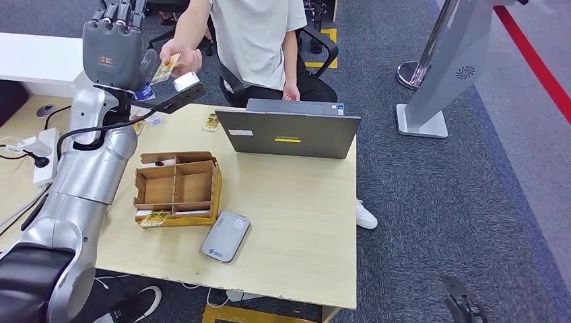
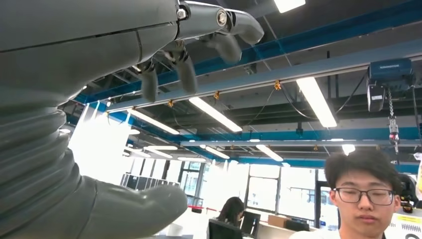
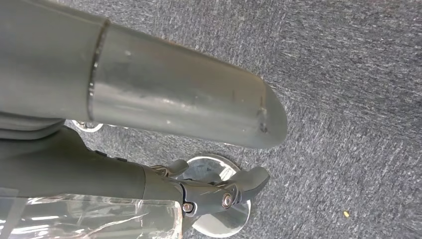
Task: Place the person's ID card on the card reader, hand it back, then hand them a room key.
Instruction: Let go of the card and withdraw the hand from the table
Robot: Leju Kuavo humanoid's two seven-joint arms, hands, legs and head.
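**Key card at the person's hand, upper left**

The left hand (image 1: 113,40) is raised at the upper left of the head view, fingers open, nothing visibly gripped. Just right of it, the person's hand (image 1: 180,59) pinches a yellow card (image 1: 164,68). The grey card reader (image 1: 225,235) lies at lower centre on the table (image 1: 303,222), beside the cardboard organizer (image 1: 176,188). The right hand (image 3: 219,191) hangs over carpet, fingers open; whether it grasps anything I cannot tell.
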